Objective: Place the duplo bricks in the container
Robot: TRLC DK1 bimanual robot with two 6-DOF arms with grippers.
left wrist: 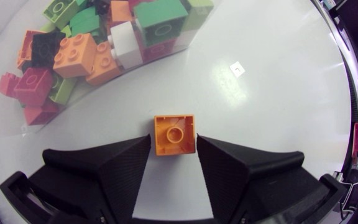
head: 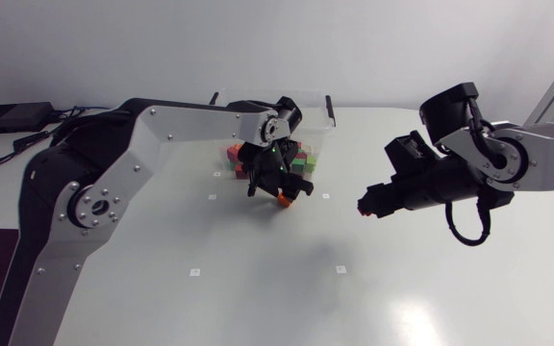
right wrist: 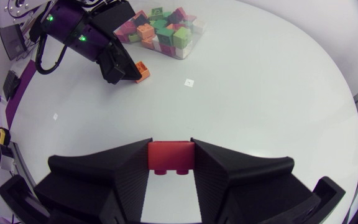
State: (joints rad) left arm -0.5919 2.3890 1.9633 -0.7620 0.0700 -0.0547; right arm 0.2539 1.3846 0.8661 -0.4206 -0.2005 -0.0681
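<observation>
An orange duplo brick (left wrist: 174,133) lies on the white table just in front of the clear container (head: 323,123), its hollow side toward my left wrist camera. My left gripper (left wrist: 174,145) is shut on this brick, one finger against each side. The head view shows the same gripper (head: 279,192) pointing down, with the orange brick (head: 284,200) at its tips. The container holds several bricks (left wrist: 92,43) in green, orange, red, white and black. My right gripper (right wrist: 171,163) hovers to the right above the table, shut on a red brick (right wrist: 171,155).
Small white square markers (head: 339,272) dot the tabletop. A black box with cables (head: 8,117) sits at the far left back. Open table lies in front of both arms and between them.
</observation>
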